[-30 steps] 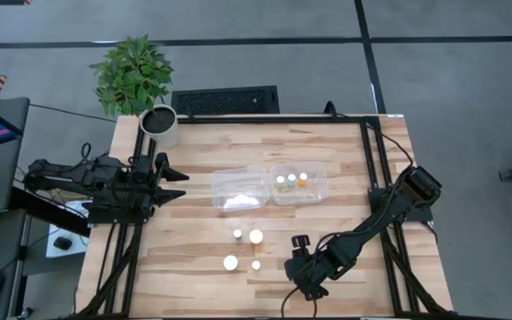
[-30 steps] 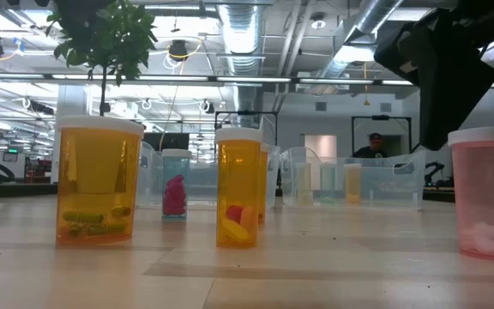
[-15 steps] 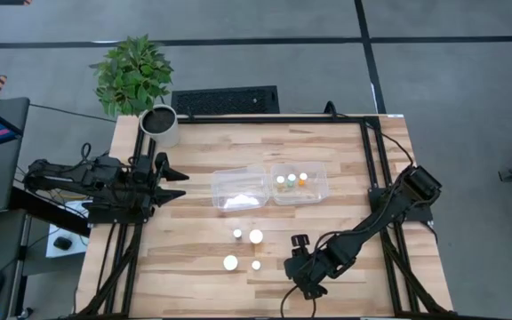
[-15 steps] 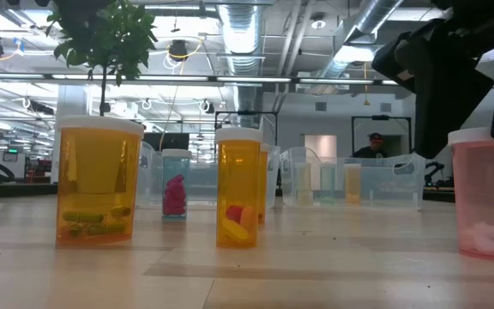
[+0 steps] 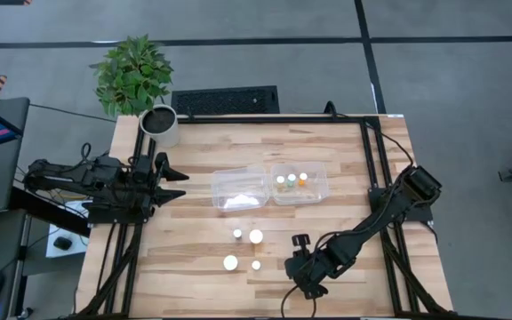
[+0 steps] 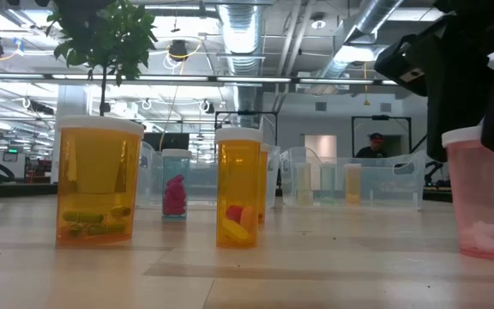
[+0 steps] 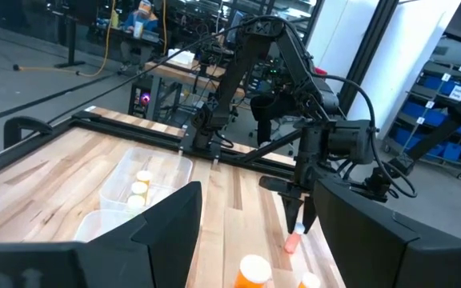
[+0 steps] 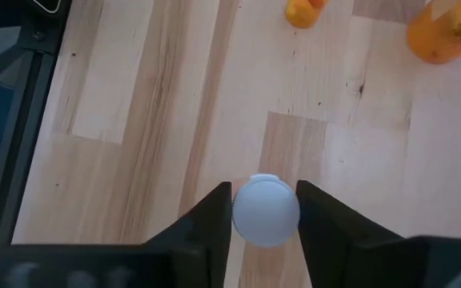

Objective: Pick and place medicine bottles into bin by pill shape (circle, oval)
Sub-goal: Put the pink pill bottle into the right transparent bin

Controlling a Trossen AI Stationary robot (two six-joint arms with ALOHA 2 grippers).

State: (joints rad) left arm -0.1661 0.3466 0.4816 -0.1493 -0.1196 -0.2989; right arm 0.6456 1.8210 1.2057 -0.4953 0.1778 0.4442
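My right gripper (image 8: 265,214) is near the table's front edge (image 5: 299,268), shut on a pink bottle with a white cap (image 6: 482,194). This bottle also shows in the left wrist view (image 7: 294,241). Several white-capped bottles stand on their bases to its left: one wide (image 5: 230,262), one small (image 5: 256,265), and two behind (image 5: 256,236) (image 5: 237,234). Three bottles (image 5: 292,180) stand in the right clear bin (image 5: 320,188). The left clear bin (image 5: 238,189) is beside it. My left gripper (image 5: 174,183) is open and empty at the table's left. My right gripper pinches the pink bottle's white cap (image 8: 266,210) between its two fingers (image 8: 214,218), one on each side. The fingers come from above, pointing down. The bottle leans slightly, its base (image 6: 487,251) at the table top.
A white plant pot (image 5: 160,124) stands at the far left corner, with a leafy plant (image 5: 132,73) beyond it. Dark frame rails (image 5: 370,151) run along the table's right side. Bare wood lies between the bins and the left arm.
My right gripper has come down over the pink bottle's cap. The bottle, upright before, now leans a little.
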